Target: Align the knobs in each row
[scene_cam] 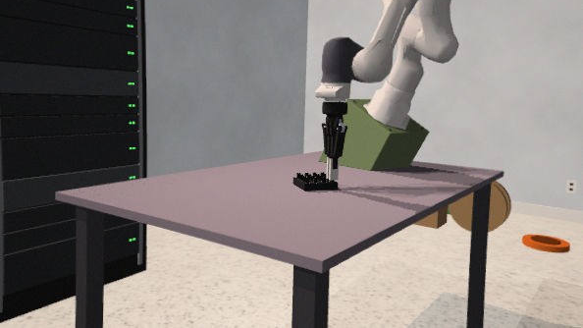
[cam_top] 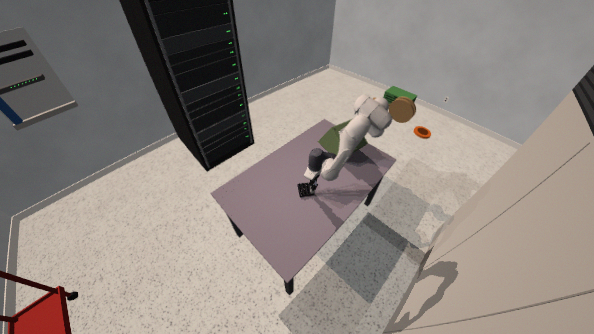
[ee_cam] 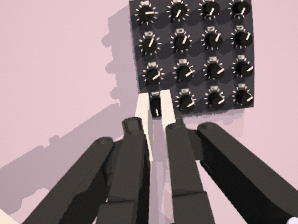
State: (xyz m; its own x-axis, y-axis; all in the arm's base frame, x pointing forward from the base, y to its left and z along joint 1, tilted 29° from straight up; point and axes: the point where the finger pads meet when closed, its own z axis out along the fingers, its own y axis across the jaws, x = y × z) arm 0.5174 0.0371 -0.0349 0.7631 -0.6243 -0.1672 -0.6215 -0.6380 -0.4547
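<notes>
Corner knob against jaws: the corner knob [ee_cam: 156, 107] lies directly between the two tips of the jaws [cam_top: 313, 189] [scene_cam: 333, 177] in the wrist view, one tip at its left and one at its right
Line of the corner knob: on its top the white line runs toward the near side of the wrist view, almost parallel to the faces of the tips
Jaws: closed on the corner knob, pointing down to it
Knob box: the black knob box [cam_top: 304, 190] [scene_cam: 319, 186] [ee_cam: 166, 60] stands on the counter [cam_top: 265, 212] [scene_cam: 221, 208] [ee_cam: 55, 55]; from the jaws, most of it extends to the far side and to the right in the wrist view
Name of the knob: too small to read; from the rear being at the near side there, I judge it is A4
Row neighbours: the second knob [ee_cam: 186, 102], third knob [ee_cam: 215, 100] and end knob [ee_cam: 243, 97] of this near row point right and a little far, so the corner knob is the different one
Coming move: I judge a counterclockwise turn in the wrist view, from near through right, keeping away from the gap at the far side
Risk: if the jaws turn off the knob's axis, they could slip or drag the box
</notes>
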